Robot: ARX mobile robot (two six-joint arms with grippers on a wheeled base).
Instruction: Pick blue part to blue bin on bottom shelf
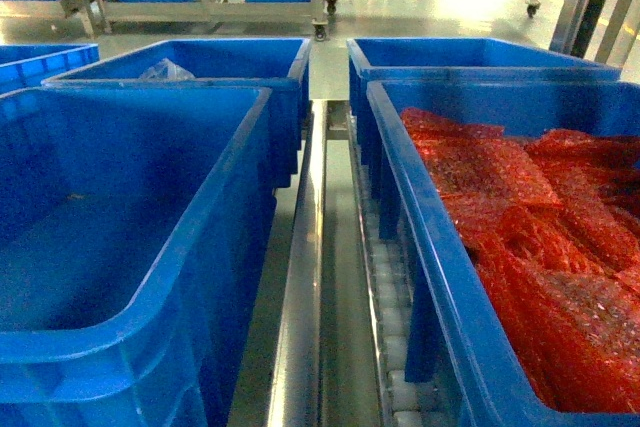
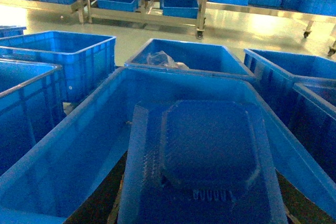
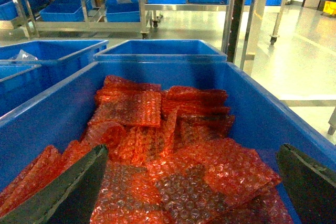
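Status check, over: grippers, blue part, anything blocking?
Right gripper open, empty, over red bubble-wrap crate. Blue part close before left wrist camera, blue bin beyond; left gripper's fingers hidden. Bin interior looks clear.

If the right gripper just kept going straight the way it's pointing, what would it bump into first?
Most likely the red bubble-wrap packets heaped in the blue crate. The right gripper is open, its fingers framing that pile. Depth is hard to judge, but nothing else shows in between.

We see the shelf (image 1: 300, 277): steel rails, white rollers (image 1: 395, 347). Blue bin (image 1: 130, 237) sits left, packet crate (image 1: 430, 247) right.
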